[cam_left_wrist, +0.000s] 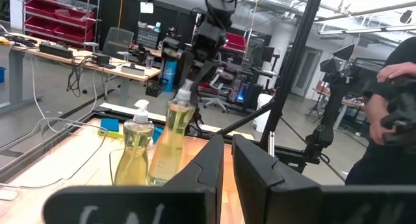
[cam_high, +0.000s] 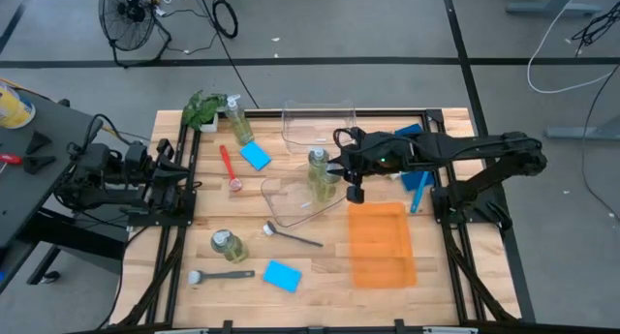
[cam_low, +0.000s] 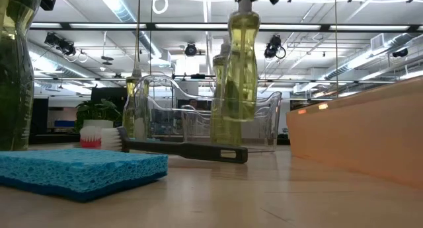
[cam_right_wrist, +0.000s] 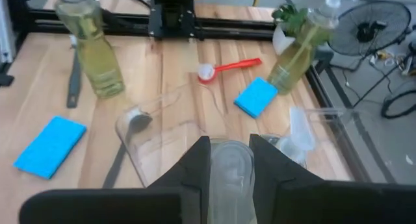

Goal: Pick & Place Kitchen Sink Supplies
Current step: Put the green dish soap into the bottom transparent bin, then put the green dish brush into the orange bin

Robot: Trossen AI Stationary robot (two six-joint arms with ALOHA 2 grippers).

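My right gripper (cam_high: 335,167) is shut on a clear pump bottle of yellow-green liquid (cam_left_wrist: 170,143) and reaches in over the clear bin (cam_high: 291,206) at mid-table. A second bottle (cam_left_wrist: 132,152) stands in that bin beside it. Two more bottles stand on the table, one by the plant (cam_high: 238,122) and one at near left (cam_high: 229,245). Two blue sponges (cam_high: 255,157) (cam_high: 282,275) lie flat. A red brush (cam_high: 229,167) and two dark grey brushes (cam_high: 292,235) (cam_high: 221,274) lie on the wood. My left gripper (cam_left_wrist: 227,160) is shut and waits at the left edge. My right gripper pinches the bottle's pump top (cam_left_wrist: 184,93) between its two fingers (cam_right_wrist: 266,160), coming from the table's right and slanting down. The bottle hangs below the fingers, slightly tilted. Its base (cam_low: 239,115) is clear of the table and lower than the bin's rim.
A flat orange tray (cam_high: 381,244) lies at near right. A second clear bin (cam_high: 318,125) stands at the far middle and a leafy plant (cam_high: 202,108) at far left. A blue brush (cam_high: 418,191) lies by the right arm. A person (cam_left_wrist: 390,107) stands beyond the table.
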